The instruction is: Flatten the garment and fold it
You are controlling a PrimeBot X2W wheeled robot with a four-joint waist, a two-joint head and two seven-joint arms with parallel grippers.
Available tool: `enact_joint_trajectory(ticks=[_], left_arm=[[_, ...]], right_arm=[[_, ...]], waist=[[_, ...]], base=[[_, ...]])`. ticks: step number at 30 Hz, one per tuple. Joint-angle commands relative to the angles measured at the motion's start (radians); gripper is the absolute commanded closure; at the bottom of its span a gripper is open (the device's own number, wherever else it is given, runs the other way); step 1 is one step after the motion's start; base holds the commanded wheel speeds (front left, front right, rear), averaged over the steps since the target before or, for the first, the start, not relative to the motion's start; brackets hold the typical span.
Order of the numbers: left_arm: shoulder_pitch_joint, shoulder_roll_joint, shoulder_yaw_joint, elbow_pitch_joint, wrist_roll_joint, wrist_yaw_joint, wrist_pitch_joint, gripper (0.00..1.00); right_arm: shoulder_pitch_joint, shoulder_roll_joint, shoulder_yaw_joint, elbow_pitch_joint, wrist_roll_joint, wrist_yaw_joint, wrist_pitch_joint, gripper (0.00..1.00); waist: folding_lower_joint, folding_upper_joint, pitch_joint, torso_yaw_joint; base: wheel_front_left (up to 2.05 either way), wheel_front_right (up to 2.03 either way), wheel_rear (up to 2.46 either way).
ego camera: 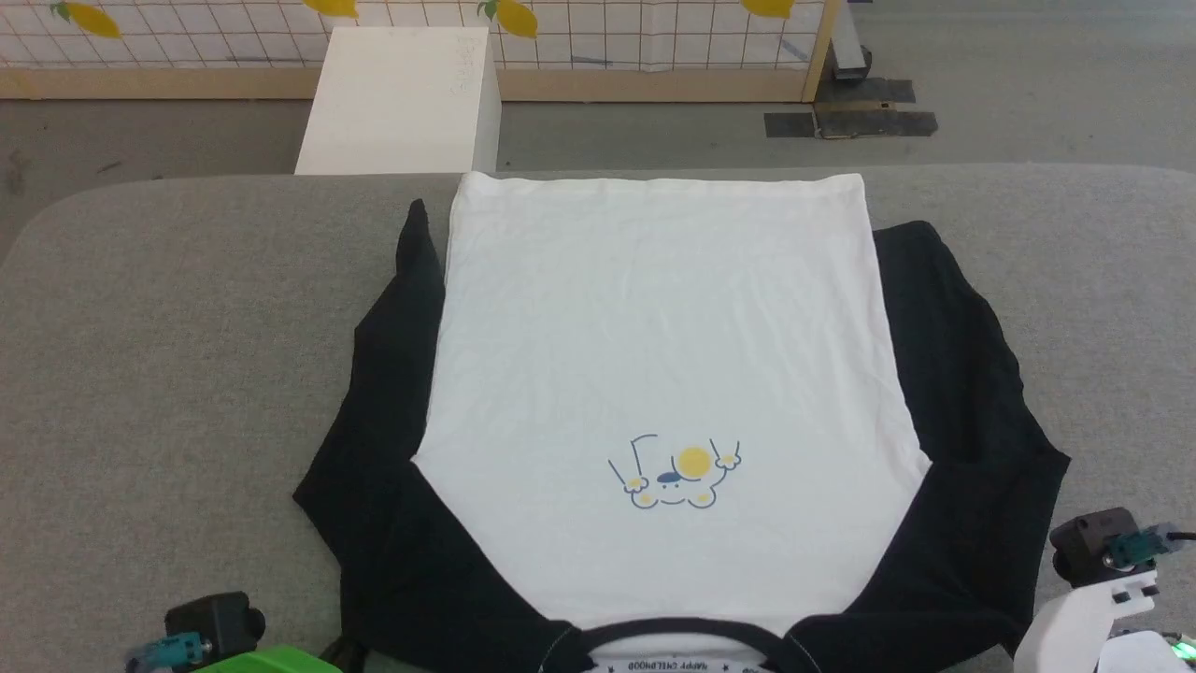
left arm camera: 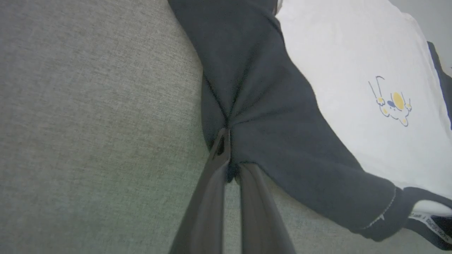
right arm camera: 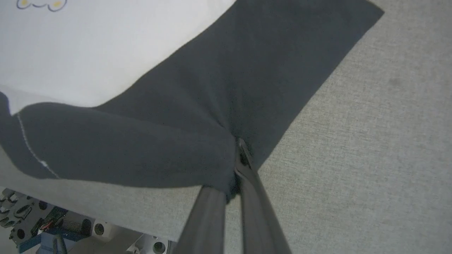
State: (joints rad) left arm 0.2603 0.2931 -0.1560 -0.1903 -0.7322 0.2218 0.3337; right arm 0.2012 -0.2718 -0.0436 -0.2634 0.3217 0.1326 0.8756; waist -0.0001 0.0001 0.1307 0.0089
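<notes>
— Black jersey is bunched in both claws, isn't it?

— Yes. The left gripper (left arm camera: 231, 155) has its two fingers closed on a puckered fold of the left sleeve (left arm camera: 268, 106). The right gripper (right arm camera: 235, 165) is clamped the same way near the edge of the right sleeve (right arm camera: 219, 88).

— Where does the garment sit?

— The garment (ego camera: 654, 355) lies face up across the middle of the head view on the grey fabric table (ego camera: 187, 327). Its hem is toward the top of the frame and its collar (ego camera: 673, 631) is at the bottom edge. The white body looks nearly flat, while the sleeves are rumpled at lower left and lower right.

— What could go wrong from here?

— Uneven pulling, I'd judge. If one arm draws harder, the whole shirt could skew toward that side and crease the white panel. Each pinch is a small bite close to a sleeve edge, so the cloth might slip out under tension. I cannot tell whether a bite takes one layer or both, and lifting only the top layer would leave the lower one bunched.

— Any writing?

— The white neck tape (ego camera: 677, 665), bottom centre of the head view, appears to read "HAPPY CHILDHOOD", upside down from here. The cartoon print (ego camera: 675, 475) with its yellow circle carries no lettering I can make out, and no brand label is readable.
</notes>
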Motion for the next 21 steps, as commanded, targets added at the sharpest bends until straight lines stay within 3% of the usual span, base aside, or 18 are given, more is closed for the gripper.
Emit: enact_joint_trajectory(ticks=[1, 5, 6, 7, 8, 9, 10, 15, 21], left_arm=[[0.011, 0.003, -0.005, 0.010, 0.003, 0.005, -0.004, 1.00], [-0.012, -0.020, -0.037, 0.062, 0.007, -0.025, -0.031, 0.97], [-0.022, -0.026, -0.045, 0.079, 0.011, -0.035, -0.043, 0.59], [-0.030, -0.030, -0.051, 0.093, 0.014, -0.043, -0.052, 0.00], [-0.039, -0.035, -0.059, 0.109, 0.017, -0.052, -0.060, 0.00], [-0.045, -0.039, -0.065, 0.121, 0.019, -0.056, -0.066, 0.00], [-0.050, -0.043, -0.071, 0.133, 0.020, -0.062, -0.070, 0.00], [-0.060, -0.039, -0.075, 0.162, 0.028, -0.068, -0.083, 0.00], [-0.041, -0.020, -0.055, 0.149, 0.028, -0.044, -0.073, 0.00]], right_arm=[[0.015, 0.006, 0.003, 0.007, -0.019, -0.002, -0.010, 1.00], [0.027, 0.031, 0.043, 0.073, -0.050, -0.002, -0.071, 1.00], [0.026, 0.040, 0.051, 0.094, -0.058, -0.002, -0.094, 1.00], [0.026, 0.044, 0.059, 0.112, -0.063, -0.002, -0.114, 1.00], [0.025, 0.046, 0.071, 0.131, -0.072, -0.002, -0.140, 0.77], [0.024, 0.048, 0.079, 0.143, -0.076, -0.002, -0.161, 0.42], [0.025, 0.054, 0.084, 0.155, -0.078, -0.002, -0.185, 0.00], [0.041, 0.080, 0.061, 0.182, -0.098, -0.002, -0.270, 0.00], [0.083, 0.126, -0.005, 0.160, -0.106, -0.002, -0.321, 0.00]], waist=[[0.0001, -0.0001, 0.003, 0.001], [0.0001, -0.0001, 0.004, 0.002], [0.0001, -0.0001, 0.003, 0.001], [0.0001, -0.0001, 0.002, 0.001], [0.0001, -0.0001, 0.001, 0.001], [0.0001, -0.0001, -0.001, 0.001], [0.0001, -0.0001, -0.003, 0.000], [0.0001, -0.0001, -0.011, -0.003], [0.0001, -0.0001, -0.027, -0.003]], base=[[0.00, 0.00, 0.00], [0.00, 0.00, 0.00], [0.00, 0.00, 0.00], [0.00, 0.00, 0.00], [0.00, 0.00, 0.00], [0.00, 0.00, 0.00], [0.00, 0.00, 0.00], [0.00, 0.00, 0.00], [0.00, 0.00, 0.00]])
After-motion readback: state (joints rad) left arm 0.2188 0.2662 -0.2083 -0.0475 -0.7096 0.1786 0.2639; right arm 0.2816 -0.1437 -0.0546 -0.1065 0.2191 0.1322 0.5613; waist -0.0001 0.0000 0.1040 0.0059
